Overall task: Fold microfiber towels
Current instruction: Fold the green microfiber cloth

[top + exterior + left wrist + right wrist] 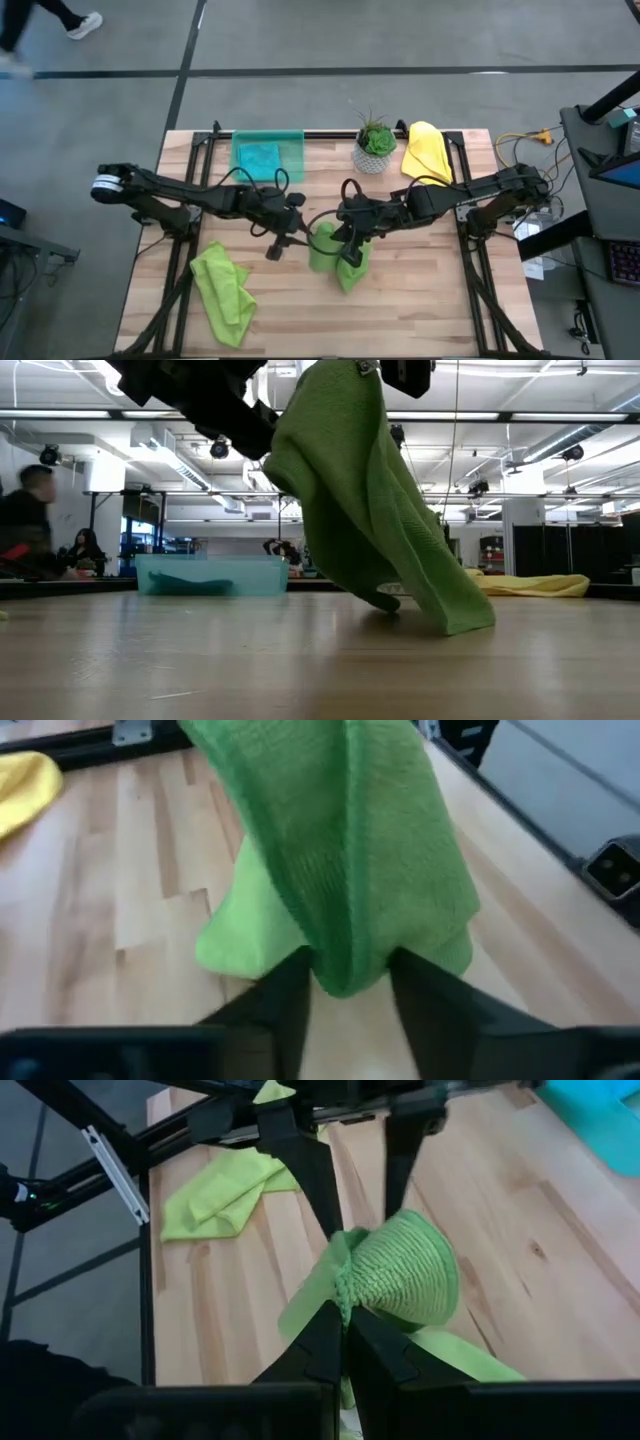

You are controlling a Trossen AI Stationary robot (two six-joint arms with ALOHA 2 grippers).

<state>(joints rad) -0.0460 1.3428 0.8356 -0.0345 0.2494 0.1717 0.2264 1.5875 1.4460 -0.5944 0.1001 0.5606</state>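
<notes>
Both dark arms reached inward from opposite sides and met over the middle. The left gripper pointed toward the right gripper, its two fingers still apart and closing on the edge of the lime green microfiber towel held in the right one. The right gripper sat just beside the left one, its wrist bent downward, with the cloth hanging below both sets of fingertips

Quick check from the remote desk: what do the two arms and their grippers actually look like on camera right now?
Both are slim, dark, jointed arms with black cables looping alongside. The left arm ends near its base in a white-and-blue band; the right arm is dark throughout. The left gripper has two flat, black, wedge-shaped fingers; the right gripper has the same tapered black pair.
</notes>
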